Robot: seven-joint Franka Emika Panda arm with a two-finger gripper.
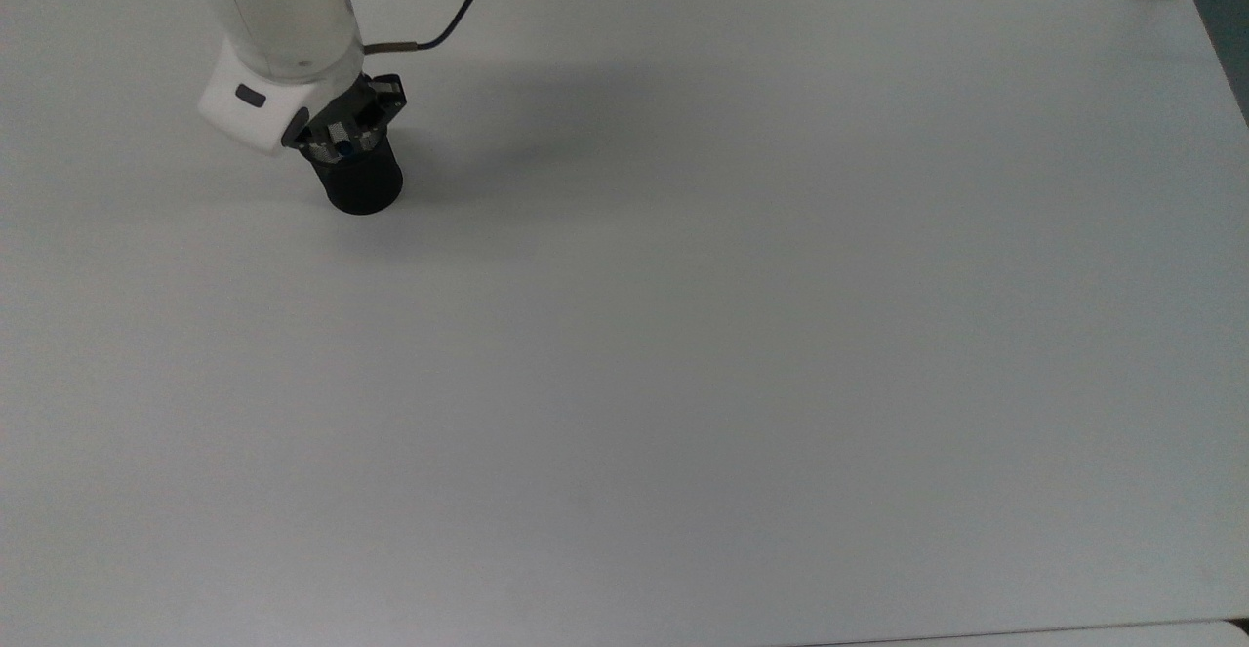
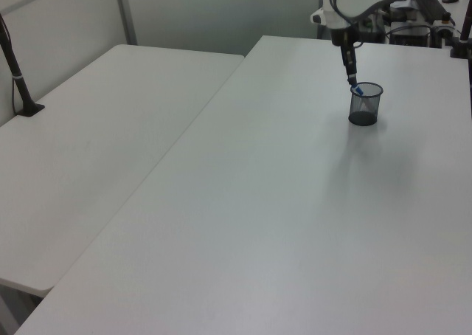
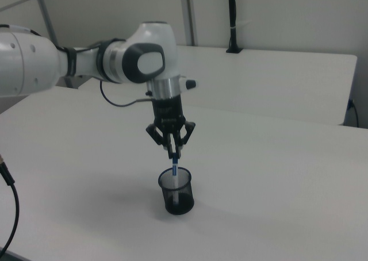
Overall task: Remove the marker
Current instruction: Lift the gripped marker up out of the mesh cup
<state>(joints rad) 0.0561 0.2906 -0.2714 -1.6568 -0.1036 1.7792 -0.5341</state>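
The pincer appears pinched shut on the top of the light, stiff, slim marker, which stands in the black mesh cup.

A blue-and-white marker stands in a black mesh cup on a white table.
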